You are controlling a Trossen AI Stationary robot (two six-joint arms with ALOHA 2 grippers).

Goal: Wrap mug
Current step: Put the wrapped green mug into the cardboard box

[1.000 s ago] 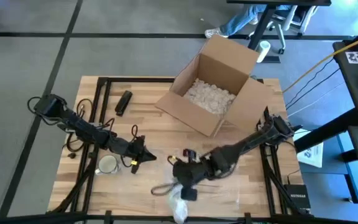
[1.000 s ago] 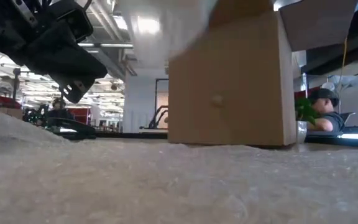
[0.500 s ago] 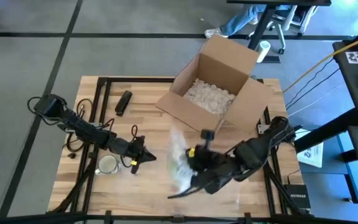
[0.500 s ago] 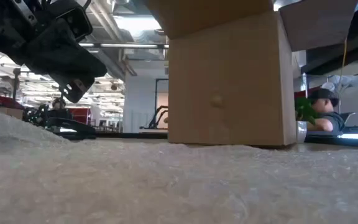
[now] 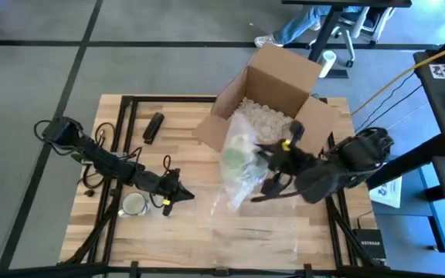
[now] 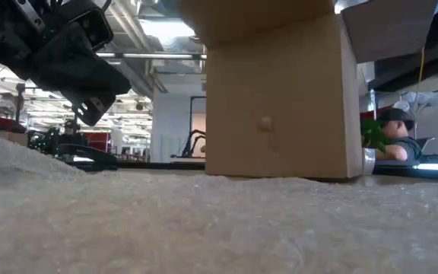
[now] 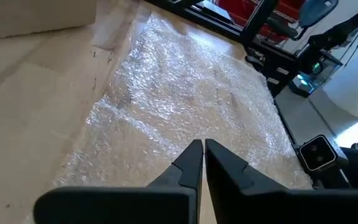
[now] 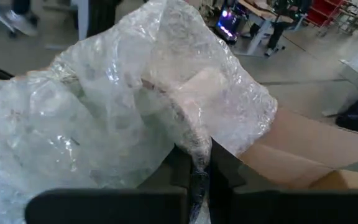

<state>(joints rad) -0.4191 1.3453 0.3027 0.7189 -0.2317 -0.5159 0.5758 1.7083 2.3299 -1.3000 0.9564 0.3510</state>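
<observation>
Mug hidden inside crinkled, translucent bubble wrap bundle (image 5: 238,166); my right jaws (image 8: 197,163) clenched on its gathered end. Left jaws (image 7: 202,155) closed, empty, above desk (image 5: 184,123).

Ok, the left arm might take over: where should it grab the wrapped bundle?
Probably the loose wrap trailing below the wrapped bundle, coming from its left: the right gripper pinches the gathered wrap on its right side.

My right claw (image 5: 273,164) holds the bubble-wrapped mug (image 5: 236,164) above the tabletop (image 5: 184,123), just near of the cardboard box (image 5: 273,104); my left claw (image 5: 185,195) waits at left.
</observation>
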